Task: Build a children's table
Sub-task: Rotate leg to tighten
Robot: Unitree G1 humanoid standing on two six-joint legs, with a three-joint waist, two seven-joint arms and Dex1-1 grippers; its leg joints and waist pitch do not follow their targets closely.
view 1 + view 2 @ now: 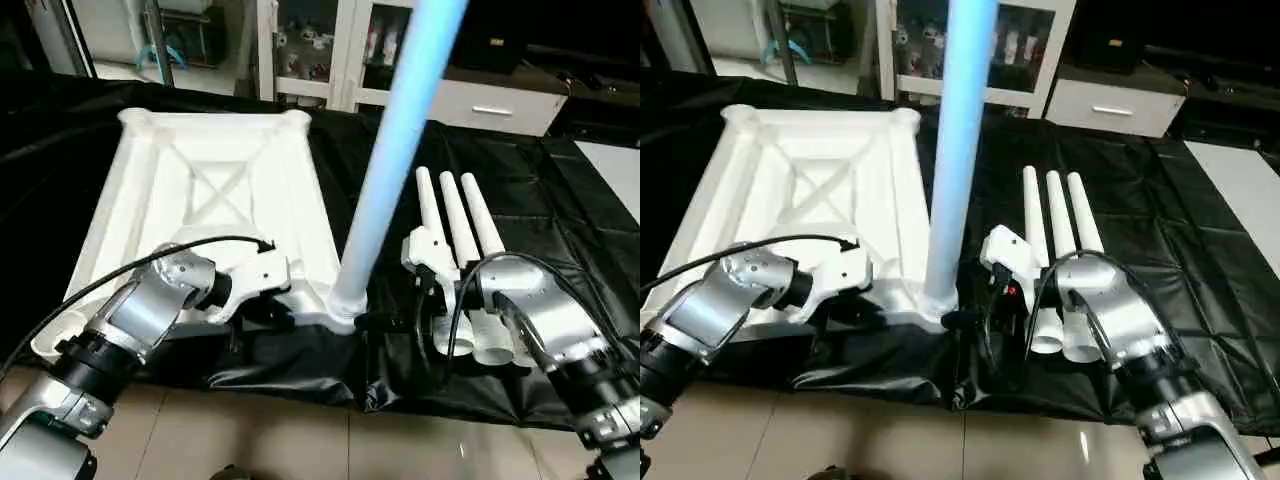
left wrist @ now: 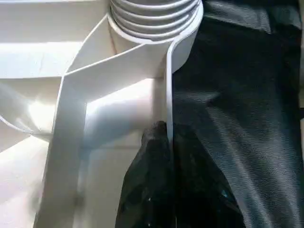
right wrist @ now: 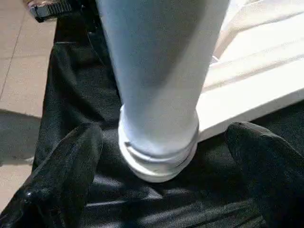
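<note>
The white tabletop (image 1: 210,190) lies upside down on the black-covered worktable, its X-braced ribs facing up. One long white leg (image 1: 385,170) stands upright in the near right corner socket (image 2: 156,19). My left gripper (image 2: 166,130) is shut on the thin rim wall (image 2: 168,85) of the tabletop just beside that socket. My right gripper (image 3: 161,137) is open, one black finger (image 3: 71,156) on each side of the leg's base with a gap on both sides. Three loose legs (image 1: 460,215) lie side by side just behind my right wrist.
The black cover (image 1: 530,190) hangs in folds over the worktable's near edge (image 1: 300,375), with tiled floor (image 1: 300,440) below. White cabinets and a drawer unit (image 1: 490,100) stand behind the table. A pale surface (image 1: 615,165) shows at the far right.
</note>
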